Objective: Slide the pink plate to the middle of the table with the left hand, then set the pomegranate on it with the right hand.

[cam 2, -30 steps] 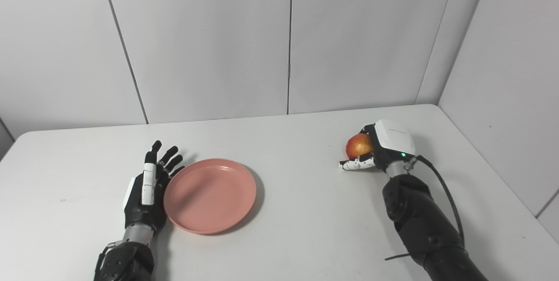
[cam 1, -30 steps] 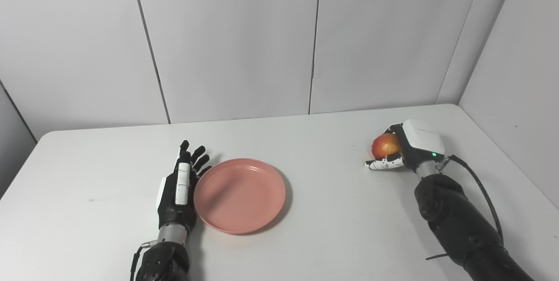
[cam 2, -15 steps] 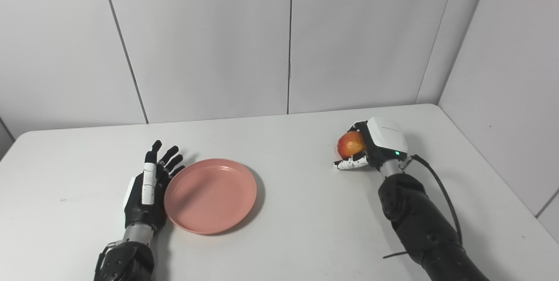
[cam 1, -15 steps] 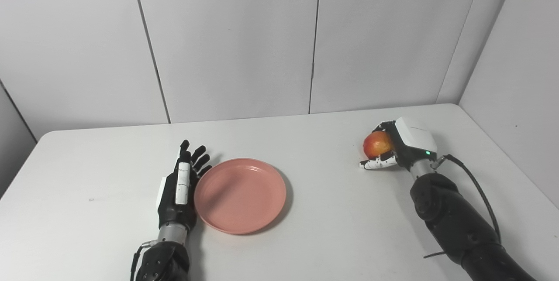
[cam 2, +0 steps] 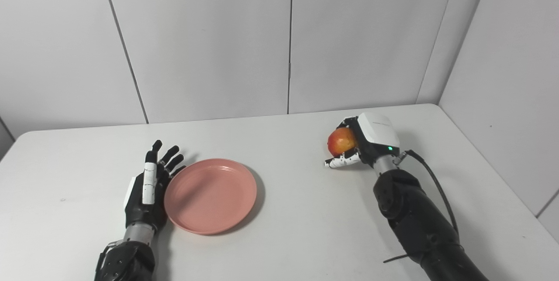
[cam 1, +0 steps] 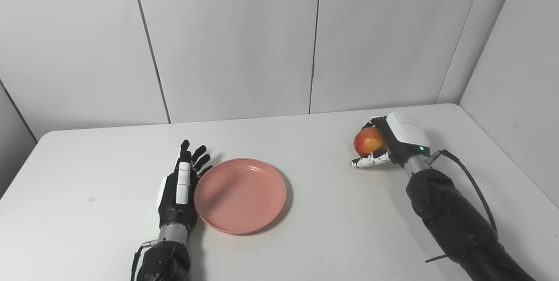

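The pink plate (cam 1: 240, 194) lies flat on the white table, left of its middle. My left hand (cam 1: 180, 187) stands on edge against the plate's left rim, open, fingers straight and pointing away from me. My right hand (cam 1: 392, 142) is over the right part of the table, shut on the red-yellow pomegranate (cam 1: 369, 140), which it holds lifted a little above the tabletop. The fruit's right side is hidden by the palm. The pomegranate (cam 2: 342, 141) is well to the right of the plate (cam 2: 211, 195).
The white table (cam 1: 332, 211) ends at grey wall panels behind and on the right. A black cable (cam 1: 474, 185) loops from my right wrist along the forearm.
My right hand has carried the pomegranate leftward and slightly up. The left hand and the plate have stayed put.
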You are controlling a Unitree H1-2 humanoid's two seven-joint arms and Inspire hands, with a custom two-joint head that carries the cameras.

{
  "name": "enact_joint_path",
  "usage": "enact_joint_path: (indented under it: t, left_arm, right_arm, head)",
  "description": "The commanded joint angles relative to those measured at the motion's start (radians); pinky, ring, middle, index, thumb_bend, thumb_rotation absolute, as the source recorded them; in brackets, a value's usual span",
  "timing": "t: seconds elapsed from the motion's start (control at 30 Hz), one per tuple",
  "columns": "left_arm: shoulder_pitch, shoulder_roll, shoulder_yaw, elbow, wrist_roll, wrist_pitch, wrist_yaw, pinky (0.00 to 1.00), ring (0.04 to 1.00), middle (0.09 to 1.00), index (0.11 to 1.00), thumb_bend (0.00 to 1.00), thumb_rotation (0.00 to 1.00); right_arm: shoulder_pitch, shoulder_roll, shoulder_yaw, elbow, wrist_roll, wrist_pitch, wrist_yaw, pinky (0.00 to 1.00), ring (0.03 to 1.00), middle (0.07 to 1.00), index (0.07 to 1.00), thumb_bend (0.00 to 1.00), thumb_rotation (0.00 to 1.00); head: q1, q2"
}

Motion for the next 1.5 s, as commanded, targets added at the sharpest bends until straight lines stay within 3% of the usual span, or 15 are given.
enact_joint_path:
  t: [0.0,0.3,0.63,0.8,0.87,1.0,1.47]
  left_arm:
    - [-0.006,-0.009,-0.005,0.007,0.009,0.022,0.011,0.81,0.885,0.894,1.0,1.0,0.87]
    - [-0.004,-0.03,-0.012,0.011,0.021,0.021,0.038,0.82,0.888,0.904,1.0,1.0,0.85]
    - [0.0,-0.039,-0.018,0.037,0.044,-0.016,0.041,0.85,0.898,0.916,1.0,0.99,0.88]
    - [0.0,-0.046,-0.015,0.048,0.044,-0.031,0.043,0.84,0.89,0.907,1.0,0.98,0.87]
    - [0.0,-0.047,-0.015,0.053,0.045,-0.037,0.043,0.84,0.887,0.904,1.0,0.98,0.87]
    - [-0.001,-0.048,-0.015,0.059,0.043,-0.043,0.04,0.83,0.89,0.903,1.0,0.96,0.87]
    - [-0.002,-0.053,-0.009,0.057,0.031,-0.04,0.034,0.86,0.903,0.907,1.0,0.96,0.87]
  right_arm:
    - [-0.048,-0.014,-0.02,-0.059,-0.001,0.015,0.001,0.17,0.218,0.301,0.488,0.49,0.15]
    - [-0.039,0.018,-0.036,-0.205,0.017,0.023,0.062,0.18,0.234,0.327,0.488,0.49,0.15]
    - [-0.048,0.113,-0.025,-0.359,0.001,0.014,0.1,0.18,0.247,0.355,0.491,0.49,0.15]
    - [-0.057,0.155,-0.008,-0.401,-0.01,0.02,0.142,0.16,0.224,0.326,0.491,0.49,0.16]
    - [-0.062,0.168,0.002,-0.411,-0.018,0.011,0.152,0.19,0.261,0.369,0.494,0.49,0.15]
    - [-0.068,0.191,0.012,-0.421,-0.034,0.007,0.16,0.19,0.252,0.369,0.494,0.49,0.15]
    - [-0.095,0.262,0.104,-0.386,-0.087,-0.021,0.189,0.16,0.219,0.313,0.484,0.49,0.15]
  head:
    - [0.011,0.0]
    - [0.108,-0.004]
    - [0.146,-0.016]
    - [0.159,-0.017]
    - [0.164,-0.017]
    - [0.174,-0.015]
    - [0.166,-0.008]
